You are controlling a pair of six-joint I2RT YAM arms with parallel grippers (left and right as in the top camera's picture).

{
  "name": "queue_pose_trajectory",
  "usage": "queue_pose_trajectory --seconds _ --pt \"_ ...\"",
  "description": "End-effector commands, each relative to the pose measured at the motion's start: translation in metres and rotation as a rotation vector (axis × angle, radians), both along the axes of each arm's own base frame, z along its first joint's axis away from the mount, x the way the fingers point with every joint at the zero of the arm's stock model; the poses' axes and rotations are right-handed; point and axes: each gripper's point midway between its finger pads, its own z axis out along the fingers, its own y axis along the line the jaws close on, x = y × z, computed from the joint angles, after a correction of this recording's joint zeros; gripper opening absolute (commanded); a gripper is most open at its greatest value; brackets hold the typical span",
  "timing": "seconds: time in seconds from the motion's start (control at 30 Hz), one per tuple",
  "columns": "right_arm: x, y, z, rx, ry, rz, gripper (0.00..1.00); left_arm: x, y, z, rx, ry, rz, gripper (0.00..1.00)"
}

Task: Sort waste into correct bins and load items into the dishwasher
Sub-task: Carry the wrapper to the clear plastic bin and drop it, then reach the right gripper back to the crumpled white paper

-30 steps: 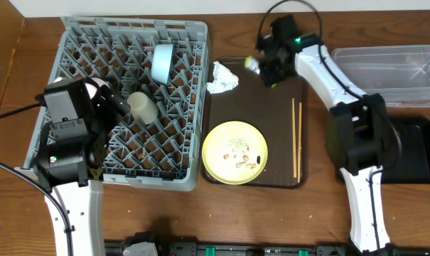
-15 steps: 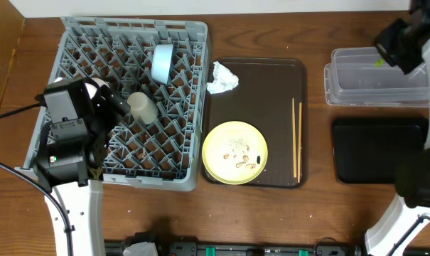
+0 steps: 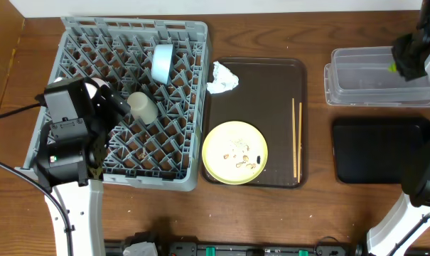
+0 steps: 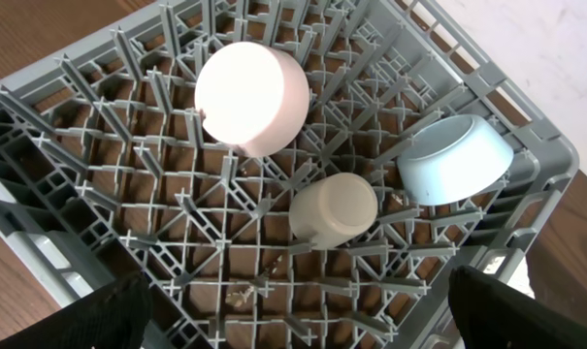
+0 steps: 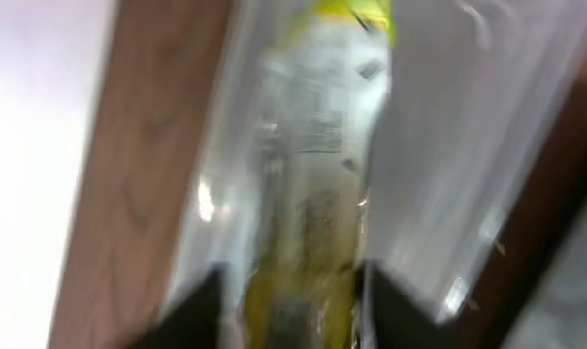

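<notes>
That yellow-green wrapper [image 5: 312, 184] is looking feather-light, crinkly and slick, so pinching one end flat is probably the way to go. Right claw [image 5: 298, 305] is looking closed down on its near end, dangling it over the clear tub [image 3: 364, 75], though the view's blurry. Left claw [image 4: 303, 325] is sitting wide apart over the grey rack [image 4: 89, 155], holding nothing.

Overhead view: even, diffuse light, sharp, with soft shadows. The left wrist view is crisp, but the pinkish-white bowl [image 4: 251, 97] glares almost white. The right wrist view is heavily motion-blurred, smearing the yellow-green wrapper [image 5: 312, 174]; glints streak the clear tub [image 5: 448, 145].
</notes>
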Motion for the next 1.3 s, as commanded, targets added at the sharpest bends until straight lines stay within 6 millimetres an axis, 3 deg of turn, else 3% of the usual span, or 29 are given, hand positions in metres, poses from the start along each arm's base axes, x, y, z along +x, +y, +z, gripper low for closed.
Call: queue_pose_trajectory --seconds 0.0,0.07,0.17,0.27,0.33,0.4,0.5,0.53,0.6,0.67,0.83,1.03,1.1,1.17,1.27 --pt "0.009 0.006 -0.001 -0.037 -0.004 0.154 0.99 -0.001 0.003 0.000 0.005 0.005 0.012 0.98" --pt "0.010 0.016 -0.001 0.012 -0.012 0.187 0.99 -0.001 0.003 0.000 0.005 0.005 0.012 0.98" --pt "0.025 0.059 0.018 0.194 -0.136 0.351 0.99 -0.001 0.003 0.000 0.005 0.005 0.012 0.98" --pt "0.049 0.136 0.069 0.358 -0.419 0.756 0.99 -0.001 0.003 0.000 0.005 0.005 0.012 0.98" --pt "0.053 0.171 0.089 0.334 -0.525 0.941 0.99 -0.001 0.003 0.000 0.005 0.005 0.012 0.98" --pt "0.049 0.216 0.095 0.245 -0.582 1.146 0.99 -0.001 0.003 0.000 0.005 0.005 0.012 0.98" --pt "0.036 0.285 0.075 0.068 -0.559 1.402 0.99 -0.001 0.003 0.000 0.005 0.005 0.012 0.98" --pt "0.030 0.314 0.059 -0.004 -0.522 1.476 0.99 -0.001 0.003 0.000 0.005 0.005 0.012 0.98" --pt "0.025 0.356 0.027 -0.142 -0.425 1.529 0.99 -0.001 0.003 0.000 0.005 0.005 0.012 0.98" --pt "0.027 0.383 -0.002 -0.294 -0.341 1.511 0.99 -0.001 0.003 0.000 0.005 0.005 0.012 0.98" --pt "0.032 0.416 -0.049 -0.529 -0.255 1.487 0.99 -0.001 0.003 0.000 0.005 0.005 0.012 0.98" --pt "0.027 0.429 -0.102 -0.475 -0.202 1.548 0.99 -0.001 0.003 0.000 0.005 0.005 0.012 0.98" --pt "0.026 0.428 -0.113 -0.473 -0.184 1.573 0.89 -0.001 0.003 0.000 0.005 0.005 0.012 0.98" --pt "0.026 0.427 -0.125 -0.479 -0.167 1.590 0.67 -0.001 0.003 0.000 0.005 0.005 0.012 0.98" --pt "0.023 0.430 -0.136 -0.468 -0.157 1.602 0.69 -0.001 0.003 0.000 0.005 0.005 0.012 0.98"
